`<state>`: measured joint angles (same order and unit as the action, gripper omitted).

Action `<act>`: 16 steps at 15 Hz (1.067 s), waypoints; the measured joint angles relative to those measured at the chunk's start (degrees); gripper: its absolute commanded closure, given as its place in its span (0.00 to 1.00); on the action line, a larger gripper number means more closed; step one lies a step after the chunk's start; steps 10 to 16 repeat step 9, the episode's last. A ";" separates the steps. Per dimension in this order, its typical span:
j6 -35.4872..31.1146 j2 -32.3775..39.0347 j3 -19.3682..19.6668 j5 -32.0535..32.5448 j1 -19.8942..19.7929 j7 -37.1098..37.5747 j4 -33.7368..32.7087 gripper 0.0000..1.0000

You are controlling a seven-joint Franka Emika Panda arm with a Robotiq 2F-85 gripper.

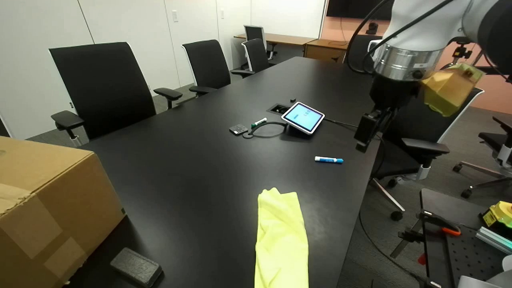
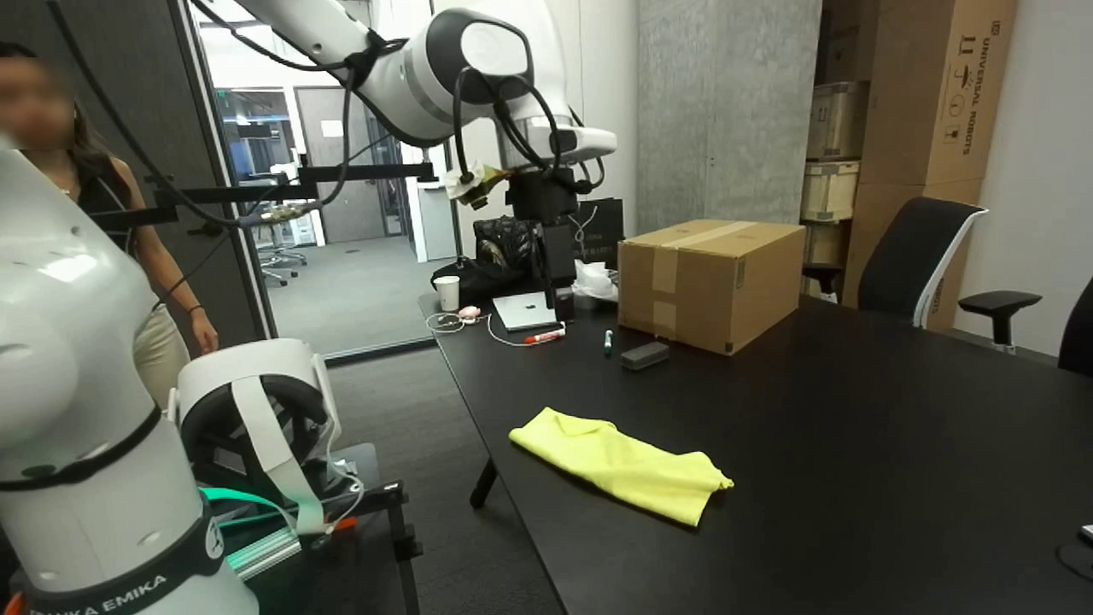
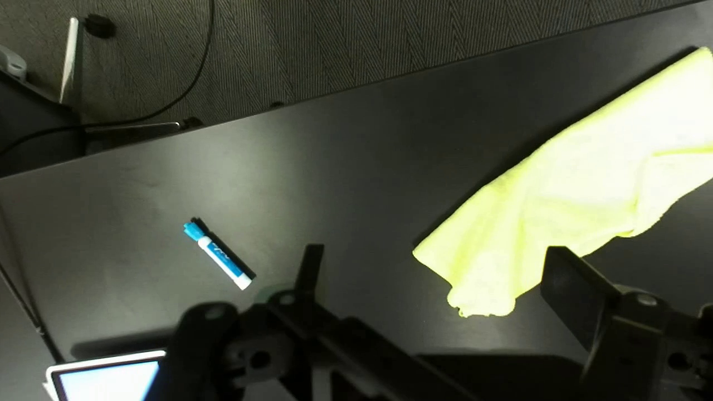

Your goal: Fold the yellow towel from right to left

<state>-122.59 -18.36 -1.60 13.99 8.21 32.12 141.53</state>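
Note:
The yellow towel lies as a long, narrow, wrinkled strip on the black table in both exterior views (image 1: pixel 281 240) (image 2: pixel 619 465). It also shows at the right of the wrist view (image 3: pixel 590 178), its far right end cut off by the frame. My gripper (image 3: pixel 438 249) is open and empty, with its two fingers wide apart. In the wrist view the towel's near end appears between the fingers, and the right fingertip overlaps its edge. In both exterior views the gripper (image 1: pixel 366 134) (image 2: pixel 557 295) hangs above the table, apart from the towel.
A blue marker (image 1: pixel 329 160) and a tablet on a stand (image 1: pixel 304 117) lie beyond the towel. A dark eraser block (image 2: pixel 645 355) and a large cardboard box (image 2: pixel 713 286) stand on the towel's other side. The table edge (image 3: pixel 356 86) runs close along the towel.

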 measured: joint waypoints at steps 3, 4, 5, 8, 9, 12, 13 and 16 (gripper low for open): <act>0.43 -3.91 -1.14 -2.03 -1.27 -2.89 1.65 0.00; 0.63 -4.96 -1.37 -2.54 -1.65 -3.69 2.18 0.00; 0.66 -5.88 -1.56 -3.00 -2.02 -4.21 2.73 0.00; 0.66 -6.12 -2.56 -3.09 -3.15 -4.30 3.06 0.00; 0.65 -5.84 -2.73 -3.10 -3.29 -4.30 3.05 0.00; 0.65 -5.84 -2.73 -3.10 -3.29 -4.30 3.05 0.00; 0.65 -5.84 -2.73 -3.10 -3.29 -4.30 3.05 0.00; 0.65 -5.84 -2.73 -3.10 -3.29 -4.30 3.05 0.00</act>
